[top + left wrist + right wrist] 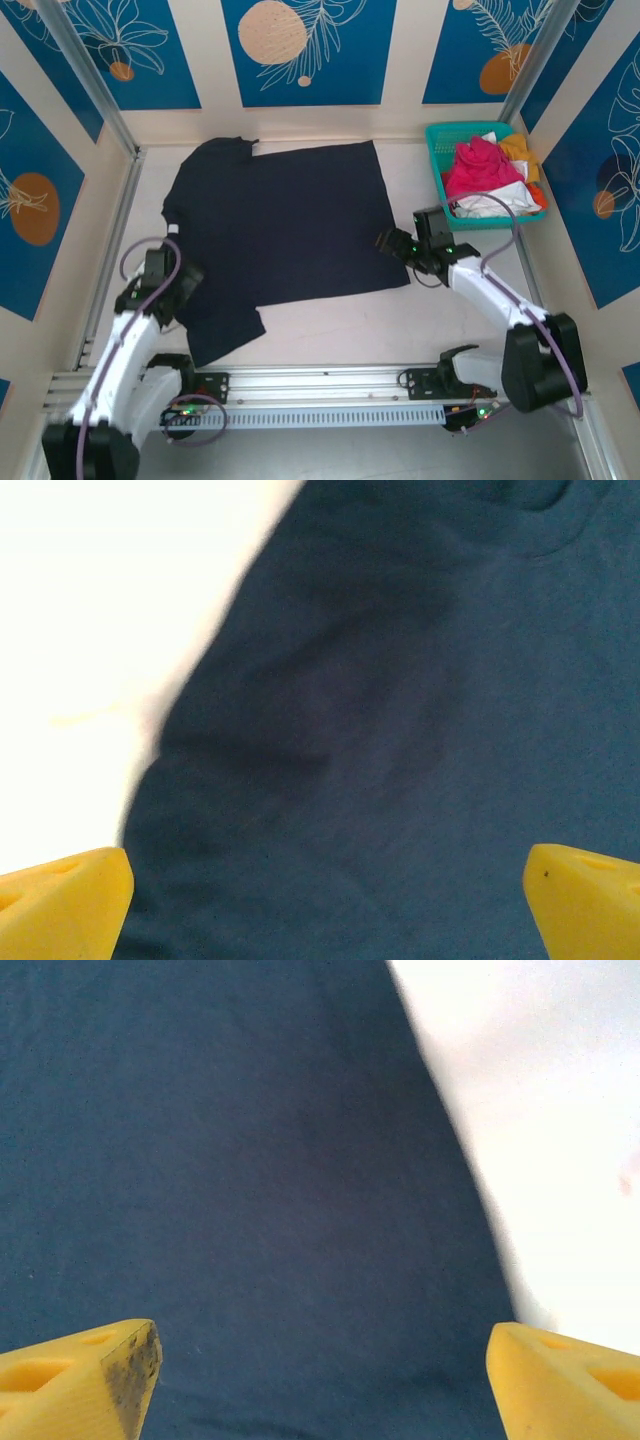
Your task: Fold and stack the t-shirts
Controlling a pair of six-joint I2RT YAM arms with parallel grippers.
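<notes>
Sees dark navy t-shirt (290,220) spread flat, long axis left-right, hem rightward; left gripper (322,880) and right gripper (322,1360) fingers spread, over its edges.

large plain dark navy cloth t-shirt (290,215): near-black, no print. teal plastic mesh basket (462,127): magenta-pink cloth shirt (480,168), white cloth shirt (497,196), orange-yellow cloth shirt (520,150). tabletop (340,325): pale off-white. left fingers (62,905), right fingers (75,1380): yellow, dark speckling on one right tip. wall panels (150,50): blue, white leaf outlines, peach-orange discs. left arm (118,352), right arm (492,290): white, black joints, purple cables.
</notes>
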